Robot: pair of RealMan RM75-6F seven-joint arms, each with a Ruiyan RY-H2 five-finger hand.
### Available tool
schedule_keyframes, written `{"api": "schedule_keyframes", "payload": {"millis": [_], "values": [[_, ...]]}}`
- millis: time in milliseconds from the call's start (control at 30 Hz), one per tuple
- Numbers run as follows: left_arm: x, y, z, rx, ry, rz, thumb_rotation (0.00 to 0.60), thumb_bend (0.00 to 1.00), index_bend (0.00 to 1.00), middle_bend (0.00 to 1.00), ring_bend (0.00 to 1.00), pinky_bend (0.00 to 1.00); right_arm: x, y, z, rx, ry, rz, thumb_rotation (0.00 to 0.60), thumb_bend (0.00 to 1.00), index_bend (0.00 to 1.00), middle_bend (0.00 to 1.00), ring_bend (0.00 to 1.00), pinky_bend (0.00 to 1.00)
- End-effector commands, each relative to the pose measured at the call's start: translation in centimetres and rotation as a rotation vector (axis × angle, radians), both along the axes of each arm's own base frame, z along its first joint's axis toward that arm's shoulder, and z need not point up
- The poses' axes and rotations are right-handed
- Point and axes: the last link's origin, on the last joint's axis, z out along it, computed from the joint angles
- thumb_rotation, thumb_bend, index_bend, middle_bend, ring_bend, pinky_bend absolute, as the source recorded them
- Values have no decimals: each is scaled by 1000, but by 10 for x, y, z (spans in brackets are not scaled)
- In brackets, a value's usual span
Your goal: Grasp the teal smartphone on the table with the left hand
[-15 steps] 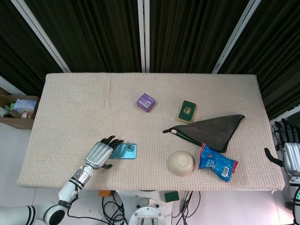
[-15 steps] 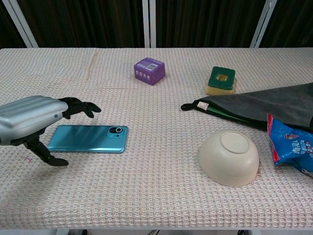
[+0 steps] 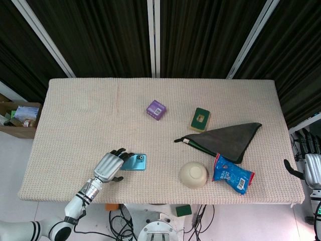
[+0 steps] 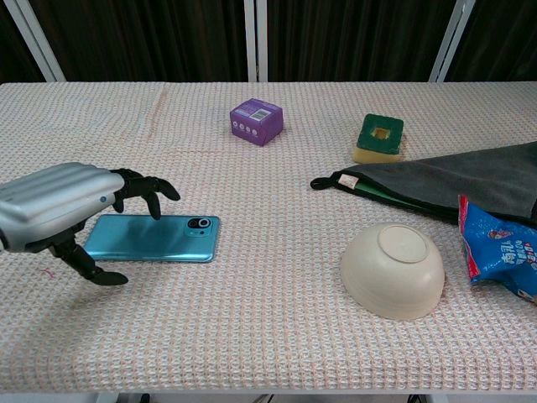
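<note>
The teal smartphone (image 3: 134, 162) (image 4: 159, 238) lies flat on the woven table cover, camera end toward the right. My left hand (image 3: 108, 167) (image 4: 59, 207) hovers over its left end, fingers curled down above the far edge and thumb low by the near edge. The phone still rests on the cloth and nothing is gripped. My right hand (image 3: 312, 168) hangs off the table's right side, holding nothing; how its fingers stand is unclear.
A purple box (image 4: 256, 120) and a green-yellow sponge (image 4: 378, 138) sit further back. A dark grey cloth (image 4: 453, 185), an upturned cream bowl (image 4: 393, 269) and a blue snack bag (image 4: 498, 253) lie to the right. The table's near edge (image 3: 150, 201) is close to my left hand.
My left hand has shifted slightly right over the phone and its fingers have curled further down toward the far edge. The phone has not moved.
</note>
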Motion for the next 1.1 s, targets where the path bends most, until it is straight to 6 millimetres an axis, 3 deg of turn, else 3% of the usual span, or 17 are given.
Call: {"api": "schedule_keyframes", "payload": {"millis": [33,800,933,1100], "values": [[-1,2,-4,-3,18,1,600,91,195,321,178,363,-1,1,-1,2,-1,-3,600,298,0,0,0,0],[-9,14,-13,2,78,11,600,227,196,313,182,362,-3,0,-9,36,4,-17,600,299,0,0,0,0],[-8,16,-14,13,58,11,600,309,232,338,206,374,-4,0,-9,42,5,-17,600,300,0,0,0,0],[-8,19,-18,26,26,27,600,550,335,390,255,411,-6,1,-9,42,4,-23,600,301,0,0,0,0]]}}
